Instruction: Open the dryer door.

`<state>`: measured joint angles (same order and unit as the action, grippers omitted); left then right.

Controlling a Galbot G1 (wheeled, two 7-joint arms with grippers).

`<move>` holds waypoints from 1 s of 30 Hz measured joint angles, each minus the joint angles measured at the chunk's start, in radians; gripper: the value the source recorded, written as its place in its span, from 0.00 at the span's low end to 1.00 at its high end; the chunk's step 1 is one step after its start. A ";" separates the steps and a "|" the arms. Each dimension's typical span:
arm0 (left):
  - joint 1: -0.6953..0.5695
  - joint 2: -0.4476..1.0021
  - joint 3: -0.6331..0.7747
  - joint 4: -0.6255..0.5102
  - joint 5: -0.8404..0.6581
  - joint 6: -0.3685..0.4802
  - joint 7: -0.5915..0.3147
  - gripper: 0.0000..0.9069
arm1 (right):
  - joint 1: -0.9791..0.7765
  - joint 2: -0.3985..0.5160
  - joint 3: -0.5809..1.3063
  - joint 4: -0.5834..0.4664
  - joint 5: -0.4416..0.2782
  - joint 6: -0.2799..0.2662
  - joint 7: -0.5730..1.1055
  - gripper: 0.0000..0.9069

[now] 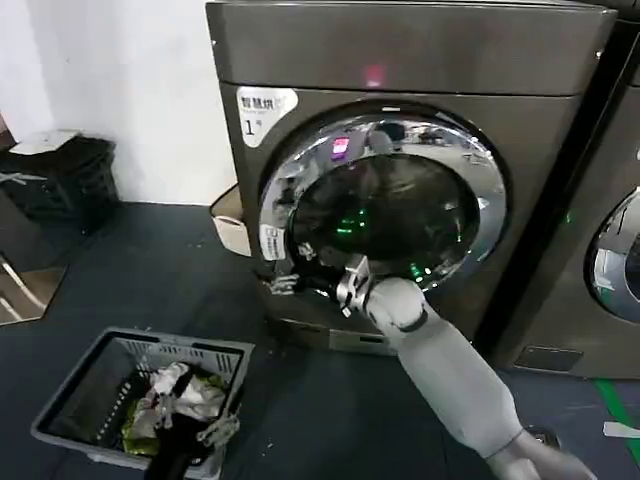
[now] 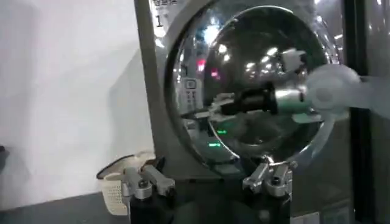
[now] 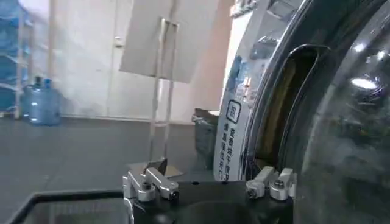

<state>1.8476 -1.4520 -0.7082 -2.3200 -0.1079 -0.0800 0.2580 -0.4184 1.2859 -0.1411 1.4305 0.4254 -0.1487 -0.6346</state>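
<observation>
At the left edge of the dryer door [image 1: 385, 205], where the chrome rim meets the front of the dryer [image 1: 400, 50], the right gripper [image 1: 318, 268] is seen at the end of the pale right arm reaching in from the lower right. The door, round with dark glass, is set in the middle of the machine's front below the white "1" label [image 1: 262, 110] and appears shut: from the right wrist a dark handle recess is shown between the rim and the grey inner frame. The right gripper's fingers are spread, not closed on the rim. The left gripper [image 2: 207, 181] is held low before the door with its fingers spread wide and nothing between them; its camera looks up at the glass, in front of which the right arm is seen. For the step to be done well, the rim edge should be hooked firmly at the recess, and the pull should be swept in an arc about the hinge on the far side rather than drawn straight out, so that the grip is not slipped off the polished chrome. The laundry basket [image 1: 100, 360] on the floor to the left should be kept clear of the swing.
</observation>
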 joint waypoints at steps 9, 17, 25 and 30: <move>-0.067 0.111 -0.075 0.065 -0.081 0.002 0.037 1.00 | -0.069 -0.063 0.047 0.100 0.065 -0.009 -0.112 1.00; -0.132 0.229 -0.143 0.118 -0.232 0.005 0.043 1.00 | -0.127 -0.141 0.092 0.170 0.072 0.006 -0.255 1.00; -0.235 0.362 -0.135 0.187 -0.363 0.001 0.040 1.00 | -0.188 -0.200 0.143 0.205 0.081 0.047 -0.392 1.00; -0.290 0.443 -0.107 0.245 -0.459 -0.010 0.041 1.00 | -0.227 -0.230 0.180 0.199 0.075 0.084 -0.485 1.00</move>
<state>1.5571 -1.0095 -0.8156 -2.0755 -0.5672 -0.0899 0.2995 -0.6458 1.0562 0.0385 1.6299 0.5000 -0.0650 -1.1200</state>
